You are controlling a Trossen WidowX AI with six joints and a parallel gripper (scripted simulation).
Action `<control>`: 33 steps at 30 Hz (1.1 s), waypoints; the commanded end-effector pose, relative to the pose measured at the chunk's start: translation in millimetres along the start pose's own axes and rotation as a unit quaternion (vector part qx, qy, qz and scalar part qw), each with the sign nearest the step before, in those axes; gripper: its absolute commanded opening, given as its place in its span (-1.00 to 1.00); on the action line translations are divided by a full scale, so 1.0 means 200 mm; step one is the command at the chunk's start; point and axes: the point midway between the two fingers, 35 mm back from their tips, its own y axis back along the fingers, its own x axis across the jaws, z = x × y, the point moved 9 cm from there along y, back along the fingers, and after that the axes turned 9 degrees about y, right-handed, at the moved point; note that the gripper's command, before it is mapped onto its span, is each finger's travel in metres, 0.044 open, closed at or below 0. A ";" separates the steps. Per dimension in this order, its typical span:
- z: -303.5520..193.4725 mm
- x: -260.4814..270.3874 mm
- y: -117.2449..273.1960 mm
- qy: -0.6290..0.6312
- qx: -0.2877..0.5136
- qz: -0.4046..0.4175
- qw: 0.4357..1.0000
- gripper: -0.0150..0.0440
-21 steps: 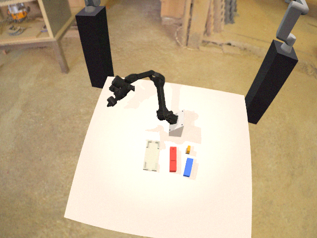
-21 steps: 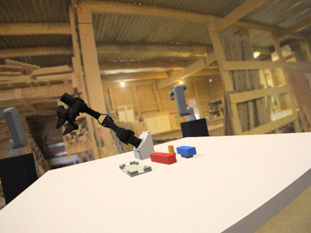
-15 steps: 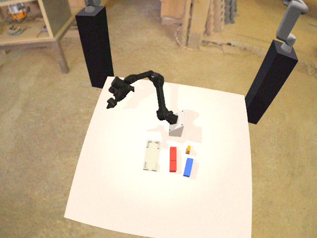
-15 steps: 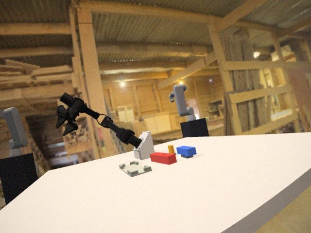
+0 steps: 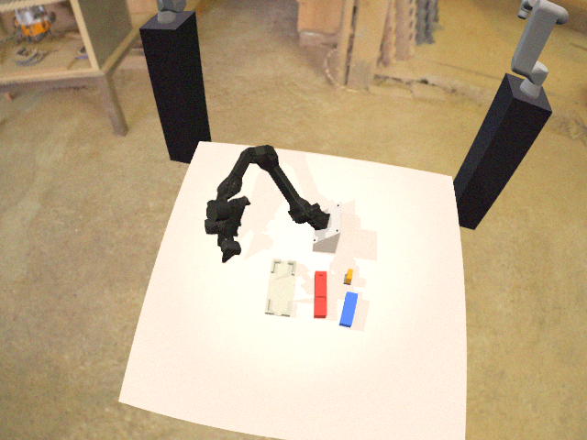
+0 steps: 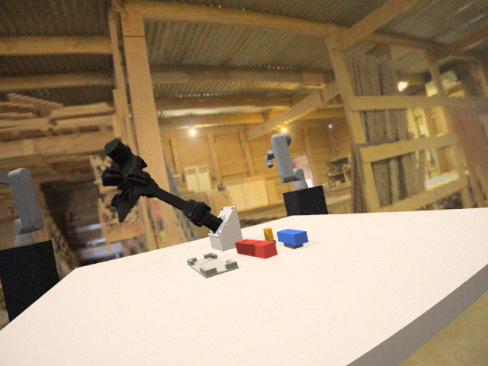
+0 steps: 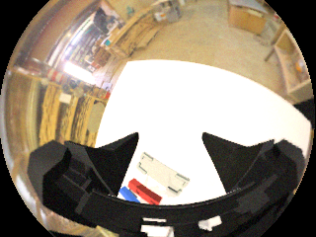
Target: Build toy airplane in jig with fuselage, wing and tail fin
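Note:
The pale grey-green jig (image 5: 282, 289) (image 6: 213, 268) (image 7: 162, 173) lies on the table with raised corners and nothing in it. The red fuselage (image 5: 320, 285) (image 6: 264, 249) (image 7: 144, 192) lies beside it, on the table, with socket marks on top. The blue wing (image 5: 348, 309) (image 6: 292, 237) (image 7: 129, 195) stands beyond the fuselage on its dark tab. The small orange tail fin (image 5: 349, 275) (image 6: 268, 233) stands near the wing, dark at its base; the wrist view does not show it. My gripper (image 5: 236, 230) (image 7: 171, 135) is open and empty, high above the table and well away from the parts.
The arm's light grey base mount (image 5: 326, 244) (image 6: 229, 236) stands close behind the fuselage and tail fin. Two black pedestals (image 5: 177, 85) (image 5: 497, 151) with grey arms stand beyond the table's far edge.

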 end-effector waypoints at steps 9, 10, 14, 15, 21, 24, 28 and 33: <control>-0.44 0.68 -0.14 0.267 0.158 0.068 0.948 1.00; -0.49 0.73 -0.14 0.292 0.171 0.071 0.938 1.00; -0.76 0.92 -0.11 0.399 0.221 0.071 0.887 1.00; -0.84 0.96 -0.10 0.425 0.232 0.069 0.872 1.00; -1.27 1.09 -0.02 0.567 0.280 0.036 0.774 1.00; -1.32 1.10 -0.01 0.582 0.284 0.030 0.761 1.00; -1.34 1.09 -0.05 0.582 0.284 0.030 0.761 1.00; -1.44 1.02 -0.24 0.582 0.283 0.029 0.762 1.00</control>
